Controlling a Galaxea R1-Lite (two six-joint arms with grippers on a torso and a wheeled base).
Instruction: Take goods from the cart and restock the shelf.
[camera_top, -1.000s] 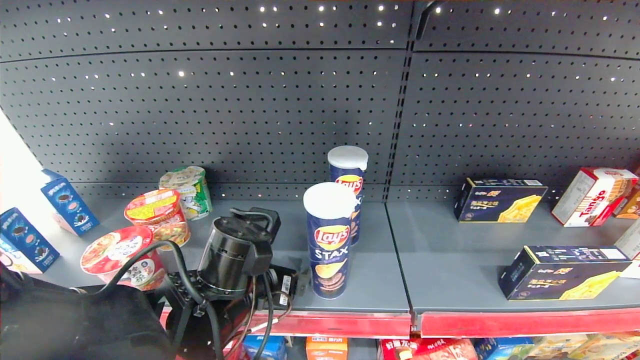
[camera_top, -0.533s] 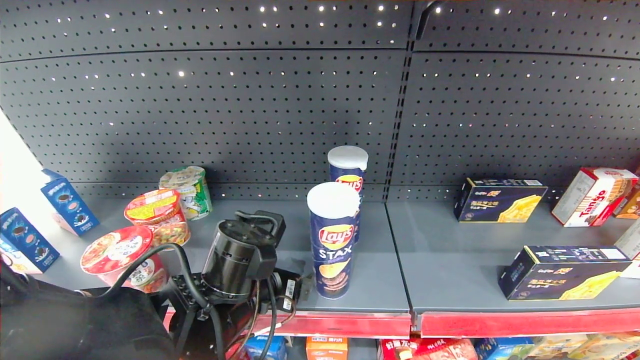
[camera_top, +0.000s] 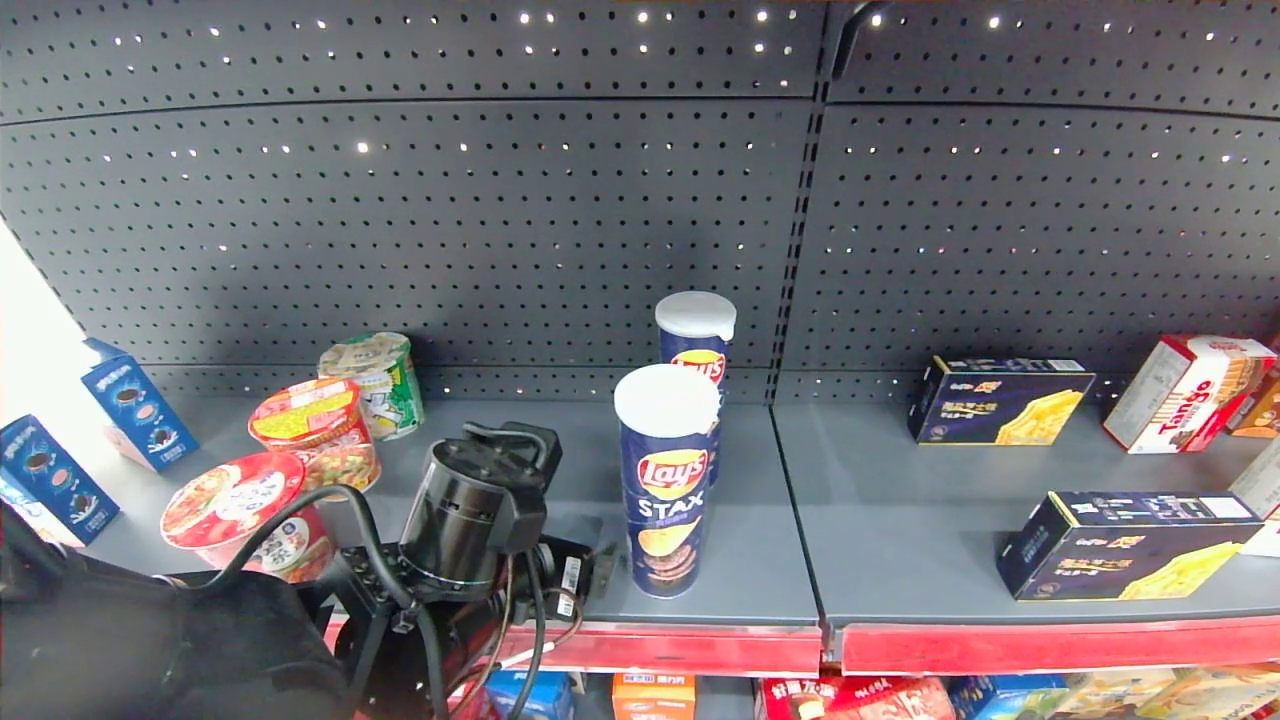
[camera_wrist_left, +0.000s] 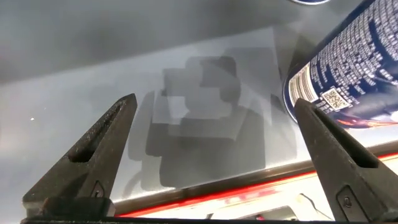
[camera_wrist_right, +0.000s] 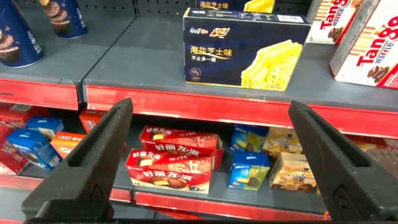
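Observation:
Two navy chip cans with white lids stand upright on the grey shelf (camera_top: 780, 570): the front can (camera_top: 664, 480) near the shelf's red edge, the second can (camera_top: 696, 350) behind it by the pegboard. My left gripper (camera_top: 602, 558) sits low at the shelf's front, just left of the front can's base. In the left wrist view, the left gripper (camera_wrist_left: 212, 102) is open with bare shelf between its fingers, and the can (camera_wrist_left: 348, 68) stands just outside one finger. My right gripper (camera_wrist_right: 210, 104) is open, held off the shelf front, holding nothing.
Three cup noodles (camera_top: 240, 510) and blue cookie boxes (camera_top: 50, 480) stand on the shelf's left part. Navy cracker boxes (camera_top: 1130, 545) and red-and-white wafer boxes (camera_top: 1185, 390) lie on the right. Free shelf lies between the cans and those boxes. Lower shelves hold more packaged goods (camera_wrist_right: 177, 162).
The front can shifted slightly right as my left arm pushed in, then stayed put. The left arm has since drawn back a little to the left.

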